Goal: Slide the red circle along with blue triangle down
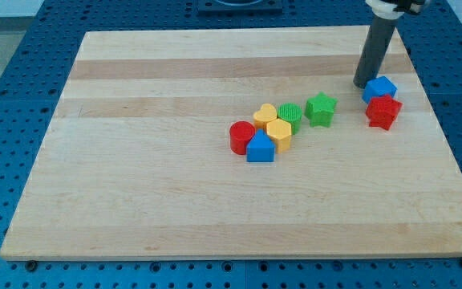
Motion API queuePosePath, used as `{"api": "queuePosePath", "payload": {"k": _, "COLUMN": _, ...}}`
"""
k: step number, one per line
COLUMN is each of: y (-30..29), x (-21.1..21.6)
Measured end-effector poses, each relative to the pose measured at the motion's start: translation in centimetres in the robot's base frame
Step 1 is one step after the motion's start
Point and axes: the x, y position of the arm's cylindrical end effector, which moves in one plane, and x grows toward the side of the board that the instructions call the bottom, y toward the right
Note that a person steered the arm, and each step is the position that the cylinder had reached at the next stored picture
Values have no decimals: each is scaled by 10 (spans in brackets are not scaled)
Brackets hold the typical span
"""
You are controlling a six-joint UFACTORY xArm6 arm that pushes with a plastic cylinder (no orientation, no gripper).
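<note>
Tip parked far from the target pair.
My tip point(362, 83) touches a blue block point(380, 87); red circle point(241, 136) and blue triangle point(260, 148) touch mid-board. No pincer here.

Colours on the board: two reds, two blues, two yellows, two greens

Pale striped wooden board point(175, 193) on a blue perforated table point(22, 48); solid red circle block point(241, 137); solid blue triangle block point(260, 148); yellow heart block point(265, 116); yellow hexagon block point(279, 134); green ridged round block point(291, 115); green star block point(321, 108); blue cube-like block point(380, 87); red star-like block point(383, 111); dark grey rod, my tip point(361, 83), white collar above
</note>
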Motion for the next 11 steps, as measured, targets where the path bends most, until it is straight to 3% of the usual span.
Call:
{"api": "queuePosePath", "payload": {"k": 1, "y": -2, "x": 4}}
{"api": "queuePosePath", "payload": {"k": 4, "y": -79, "x": 5}}
{"api": "queuePosePath", "payload": {"k": 5, "y": -132, "x": 7}}
{"api": "queuePosePath", "payload": {"k": 7, "y": -215, "x": 53}}
{"api": "queuePosePath", "payload": {"k": 11, "y": -217, "x": 115}}
